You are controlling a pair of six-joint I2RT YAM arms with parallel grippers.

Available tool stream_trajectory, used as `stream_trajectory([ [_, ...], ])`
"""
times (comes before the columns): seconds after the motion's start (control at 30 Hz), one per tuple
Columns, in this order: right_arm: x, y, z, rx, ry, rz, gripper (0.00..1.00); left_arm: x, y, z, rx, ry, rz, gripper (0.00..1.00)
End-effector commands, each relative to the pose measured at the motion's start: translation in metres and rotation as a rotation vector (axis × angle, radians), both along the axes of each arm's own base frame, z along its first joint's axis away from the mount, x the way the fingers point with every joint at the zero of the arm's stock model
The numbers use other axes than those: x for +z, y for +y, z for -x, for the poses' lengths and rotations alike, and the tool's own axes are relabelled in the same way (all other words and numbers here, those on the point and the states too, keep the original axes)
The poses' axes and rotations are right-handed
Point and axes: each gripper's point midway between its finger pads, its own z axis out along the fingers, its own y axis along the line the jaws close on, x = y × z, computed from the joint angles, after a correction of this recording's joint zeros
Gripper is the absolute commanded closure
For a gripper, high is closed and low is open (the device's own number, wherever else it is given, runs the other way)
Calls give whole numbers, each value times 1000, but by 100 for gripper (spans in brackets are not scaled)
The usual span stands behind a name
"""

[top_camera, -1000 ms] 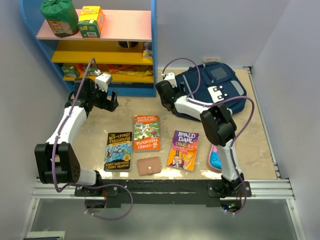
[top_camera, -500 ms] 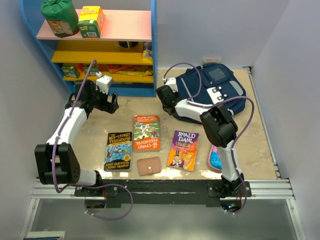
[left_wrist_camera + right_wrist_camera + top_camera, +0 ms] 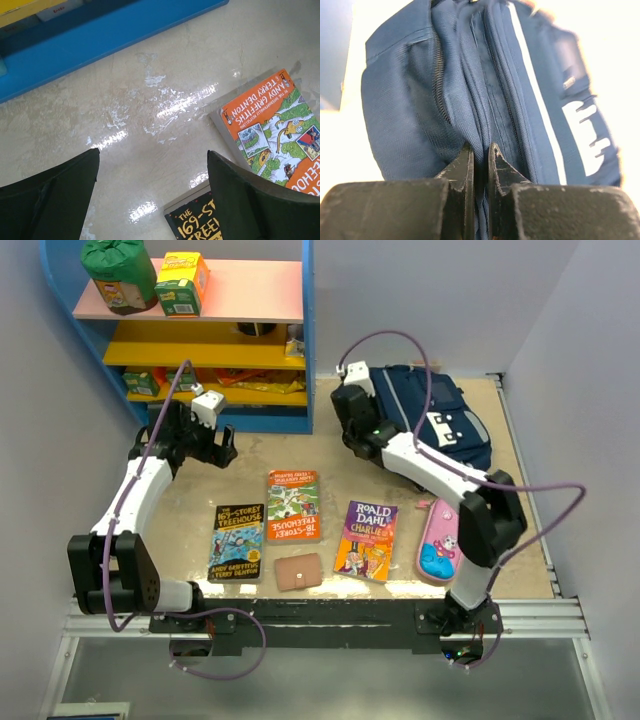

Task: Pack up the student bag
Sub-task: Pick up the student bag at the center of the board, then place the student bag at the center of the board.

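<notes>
My right pincer (image 3: pixel 481 150) is pinching a fold of the bag (image 3: pixel 410 100), jaws nearly together on the navy fabric (from above, the grip is at the bag's left edge). The bag is lying at the far right of the worktop (image 3: pixel 250 485), just right of the shelf (image 3: pixel 308 340). My left pincer (image 3: pixel 153 157) is hanging wide open over bare worktop in front of the shelf, holding nothing, near the orange book (image 3: pixel 270 125) and black book (image 3: pixel 200 222). The pink case (image 3: pixel 438 540) is lying near the front right.
</notes>
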Motion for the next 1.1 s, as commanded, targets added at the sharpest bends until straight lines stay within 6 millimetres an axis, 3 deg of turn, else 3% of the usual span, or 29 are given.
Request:
stream_trajectory([
  [0.0,135,-15,16,3,-276,27,100,17,-1,2,-10,-44,13,9],
  [0.03,152,-16,25,29,-295,50,100,17,-1,3,-8,-42,16,10],
  [0.1,163,5,43,116,-315,60,100,18,-3,5,-16,-40,22,10],
  [0.13,179,7,56,157,-338,76,100,19,-3,5,-16,-38,25,11],
  [0.17,183,28,74,228,-349,79,100,19,-4,6,-18,-38,25,11],
  [0.23,175,45,98,322,-336,130,100,22,-3,7,-17,-44,27,10],
  [0.27,179,61,122,390,-350,114,100,23,-4,7,-19,-45,26,10],
  [0.33,160,76,146,469,-320,136,100,26,-4,8,-26,-52,23,9],
  [0.37,156,89,169,539,-319,129,100,26,-3,8,-23,-52,21,9],
  [0.4,133,94,182,584,-283,175,100,27,-3,8,-22,-54,18,9],
  [0.47,112,112,215,679,-262,191,100,26,-2,7,-22,-56,12,9],
  [0.53,75,126,243,782,-189,196,100,23,-2,6,-21,-52,7,8],
  [0.63,23,141,272,901,-28,190,100,19,-1,4,-22,-45,3,6],
  [0.67,8,139,277,911,17,204,97,18,0,3,-22,-44,1,5],
  [0.77,-20,147,293,928,122,145,57,17,-3,3,-41,-45,4,1],
  [0.8,-21,150,296,897,138,72,14,16,-4,2,-52,-43,5,0],
  [0.83,-17,151,298,894,137,30,5,15,-4,2,-56,-43,4,0],
  [0.97,20,146,282,771,91,-204,1,8,-12,-2,-93,-24,35,0],
  [1.0,28,136,271,659,71,-292,1,6,-14,-2,-106,-18,44,0],
  [1.03,30,116,244,541,71,-338,1,5,-17,-2,-120,-15,53,0],
  [1.07,29,98,234,468,94,-361,1,2,-24,-2,-150,-5,76,0],
])
